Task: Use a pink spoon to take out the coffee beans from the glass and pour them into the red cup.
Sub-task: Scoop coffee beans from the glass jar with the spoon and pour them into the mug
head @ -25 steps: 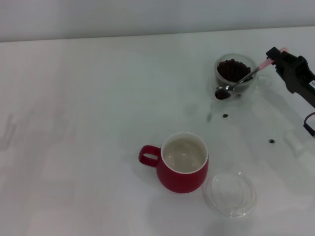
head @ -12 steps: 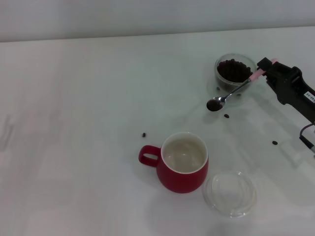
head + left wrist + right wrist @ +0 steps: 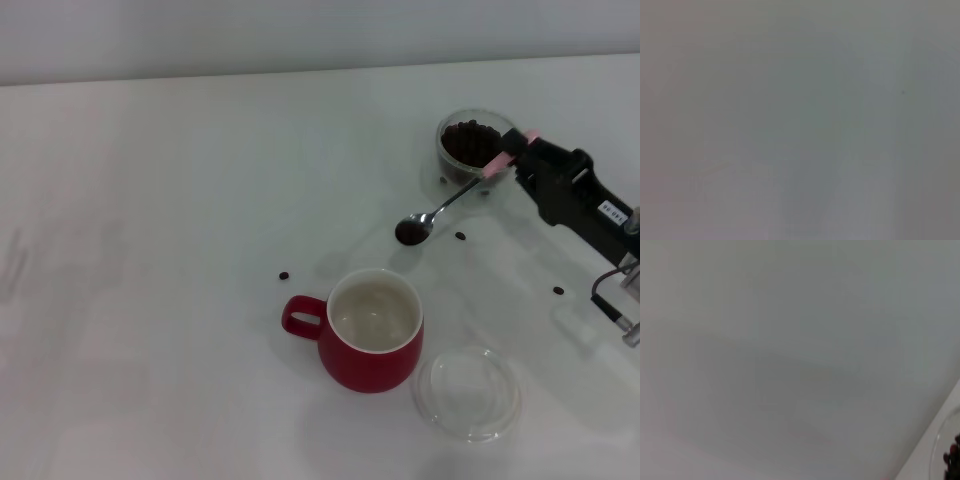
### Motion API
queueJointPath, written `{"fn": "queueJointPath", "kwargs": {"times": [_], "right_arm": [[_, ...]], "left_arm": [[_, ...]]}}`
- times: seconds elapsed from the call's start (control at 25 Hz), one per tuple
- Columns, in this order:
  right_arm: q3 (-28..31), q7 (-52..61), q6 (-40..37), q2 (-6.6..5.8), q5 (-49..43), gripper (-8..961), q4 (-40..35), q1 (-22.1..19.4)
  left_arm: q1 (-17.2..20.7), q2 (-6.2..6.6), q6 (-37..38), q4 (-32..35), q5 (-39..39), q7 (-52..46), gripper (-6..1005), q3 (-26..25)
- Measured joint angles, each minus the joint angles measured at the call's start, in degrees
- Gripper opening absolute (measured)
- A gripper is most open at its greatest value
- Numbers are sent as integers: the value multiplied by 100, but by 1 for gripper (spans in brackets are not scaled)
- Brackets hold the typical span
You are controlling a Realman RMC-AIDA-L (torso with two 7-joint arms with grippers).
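Note:
In the head view my right gripper (image 3: 512, 152) is shut on the pale handle of the pink spoon (image 3: 450, 201). The spoon slants down to the left, and its metal bowl carries a few dark coffee beans (image 3: 410, 232) above the table between the glass and the red cup. The glass (image 3: 478, 148) stands at the back right, filled with coffee beans (image 3: 470, 142). The red cup (image 3: 371, 330) sits near the front centre with its loop handle to the left and a cream inside holding nothing. My left gripper is out of view.
A shallow clear round dish (image 3: 468, 393) lies just right of the red cup. Loose beans lie on the white table (image 3: 150, 250): one left of the cup (image 3: 284, 275), one below the glass (image 3: 460, 236), one at the right (image 3: 558, 290).
My right gripper has carried the spoon away from the glass, down and to the left toward the red cup. A bean has dropped onto the table left of the cup.

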Motion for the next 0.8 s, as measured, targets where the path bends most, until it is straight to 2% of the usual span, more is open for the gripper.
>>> {"fn": "queueJointPath", "kwargs": {"times": [0.44,0.8], "right_arm": [[-54,-163,308,44,-252,147,247,52],[-115,-449,459,39,-582,147,159,202]], "left_arm": [[-11,7,12,0,30,0,745,3],[1,-1,88,-18,36,0,745,3]]}}
